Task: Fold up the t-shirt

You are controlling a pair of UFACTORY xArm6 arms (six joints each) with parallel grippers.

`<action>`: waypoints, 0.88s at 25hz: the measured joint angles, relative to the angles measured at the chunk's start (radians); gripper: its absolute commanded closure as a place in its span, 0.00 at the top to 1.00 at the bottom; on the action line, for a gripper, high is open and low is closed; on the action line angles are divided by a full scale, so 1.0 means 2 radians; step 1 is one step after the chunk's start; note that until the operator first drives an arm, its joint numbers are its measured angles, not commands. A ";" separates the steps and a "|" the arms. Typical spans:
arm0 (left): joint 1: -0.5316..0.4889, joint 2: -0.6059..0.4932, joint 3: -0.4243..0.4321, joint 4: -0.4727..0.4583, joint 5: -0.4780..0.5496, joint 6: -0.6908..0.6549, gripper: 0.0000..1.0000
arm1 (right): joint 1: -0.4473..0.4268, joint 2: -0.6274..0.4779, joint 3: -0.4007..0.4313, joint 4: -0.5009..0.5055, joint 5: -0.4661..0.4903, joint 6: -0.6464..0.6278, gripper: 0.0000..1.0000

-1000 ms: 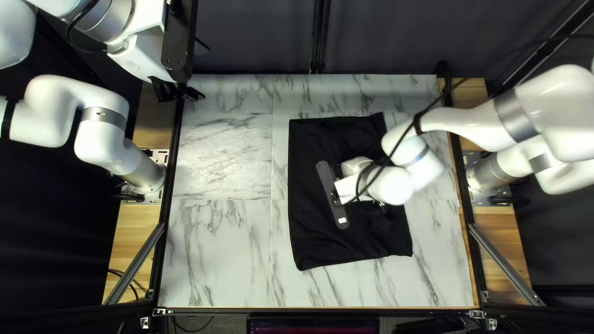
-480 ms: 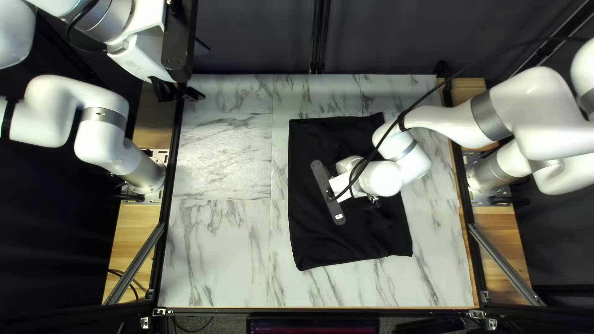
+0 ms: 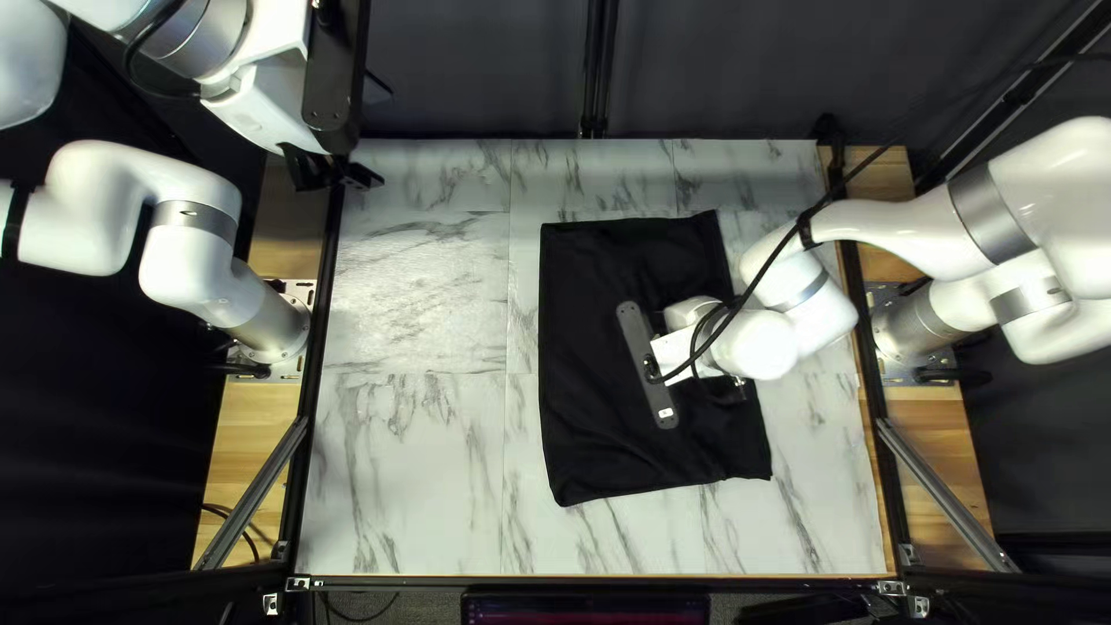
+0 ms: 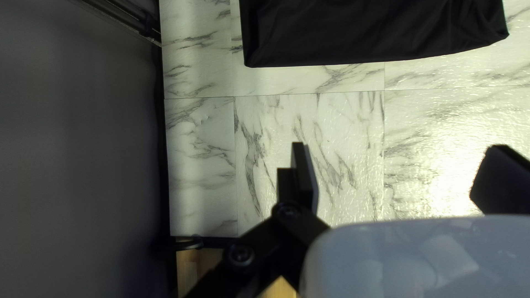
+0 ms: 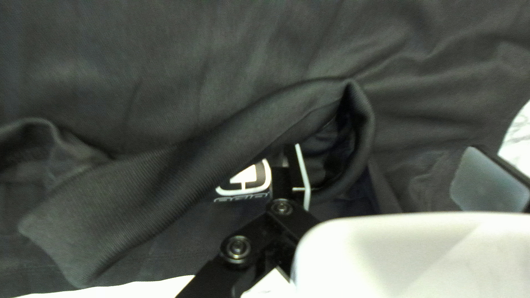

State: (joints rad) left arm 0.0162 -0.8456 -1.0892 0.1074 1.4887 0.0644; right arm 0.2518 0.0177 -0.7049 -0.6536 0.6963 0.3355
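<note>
marbled bench (image 3: 411,463) carries the black t-shirt (image 3: 602,440), just right of middle in top left view. right end effector (image 3: 692,351) is over it, released, one finger at the collar (image 5: 138,193) opening. left end effector (image 3: 333,174) also released, off the cloth.

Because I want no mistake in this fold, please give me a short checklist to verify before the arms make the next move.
1. Left gripper open: ok, jaws apart.
2. Right gripper open: ok, jaws apart.
3. Ribbed collar clamped by the right gripper: not ok, not clamped.
4. Collar lying flat: not ok, part rises in a loop.
5. Visible edges of the shirt on the table: ok.
6. Cable not touching the shirt: cannot tell.
</note>
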 measured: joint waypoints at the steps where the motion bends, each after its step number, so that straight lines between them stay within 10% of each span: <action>1: 0.000 0.000 0.000 0.000 0.000 0.000 1.00 | 0.001 0.007 -0.009 -0.002 0.001 -0.001 1.00; 22: 0.000 0.000 0.000 0.000 0.000 0.000 1.00 | -0.041 0.065 -0.005 -0.052 -0.110 0.002 1.00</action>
State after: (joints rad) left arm 0.0162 -0.8456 -1.0892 0.1074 1.4887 0.0644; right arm 0.1698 0.1486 -0.7152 -0.7579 0.4769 0.3392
